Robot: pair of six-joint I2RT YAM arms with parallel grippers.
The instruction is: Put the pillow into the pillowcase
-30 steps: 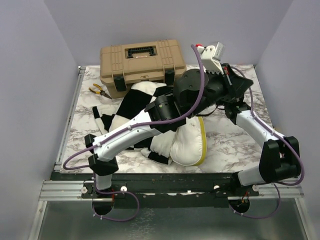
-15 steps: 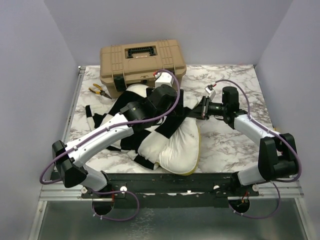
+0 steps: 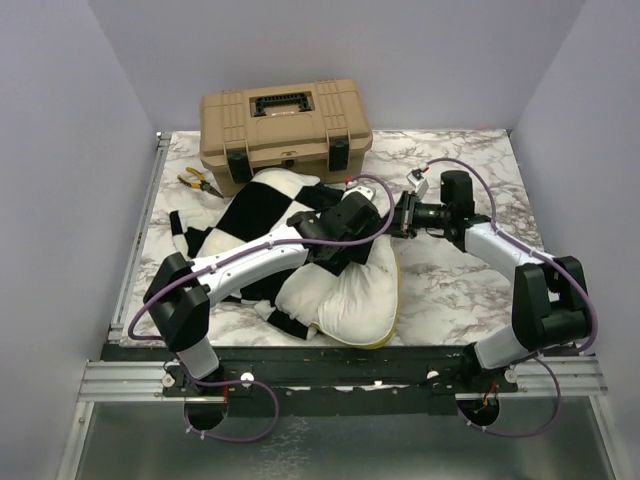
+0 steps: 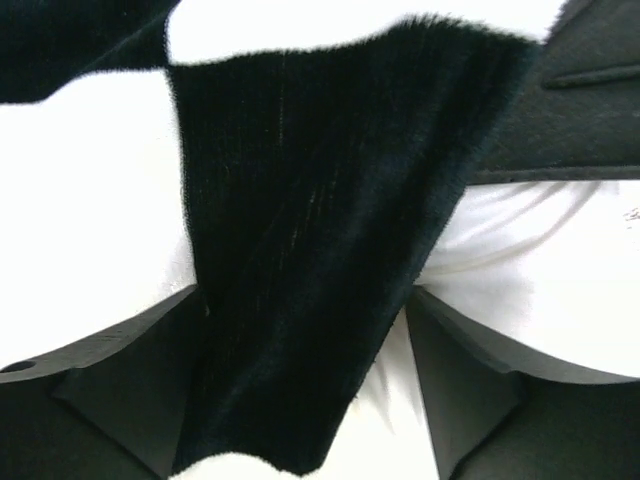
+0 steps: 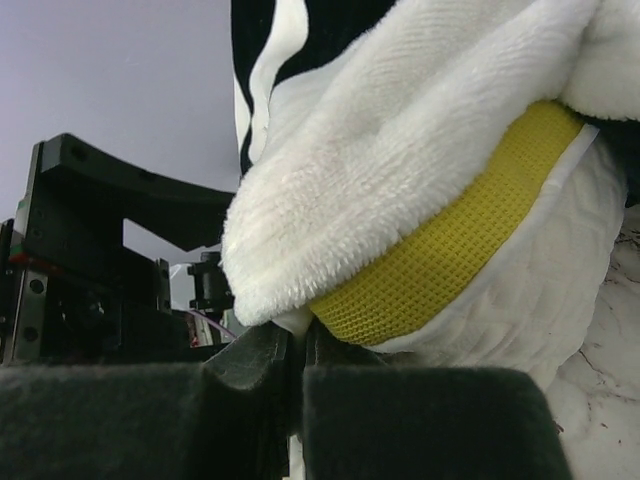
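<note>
The white pillow (image 3: pixel 352 300) with its yellow edge strip (image 5: pixel 450 262) lies at the table's front middle. Its far end sits under the black and cream checkered pillowcase (image 3: pixel 262 208). My left gripper (image 3: pixel 345 232) is pressed down on the pillowcase over the pillow. In the left wrist view the jaws of my left gripper (image 4: pixel 305 300) stand wide apart, with a black square of the pillowcase (image 4: pixel 310 250) lying between them. My right gripper (image 3: pixel 399 216) is beside the pillow's right end. In the right wrist view my right gripper (image 5: pixel 297 335) is shut on the white fleecy edge of the pillowcase (image 5: pixel 400 150), just over the yellow strip.
A tan toolbox (image 3: pixel 286 125) stands at the back of the marble table (image 3: pixel 460 290). Yellow-handled pliers (image 3: pixel 200 181) lie left of the toolbox. Walls close in on the left, right and back. A metal rail (image 3: pixel 135 250) runs along the table's left edge.
Both arms came down from above the pillow. My left gripper opened, then moved left and lower onto the pillowcase. The right gripper stayed shut and now sits lower beside the pillow.
</note>
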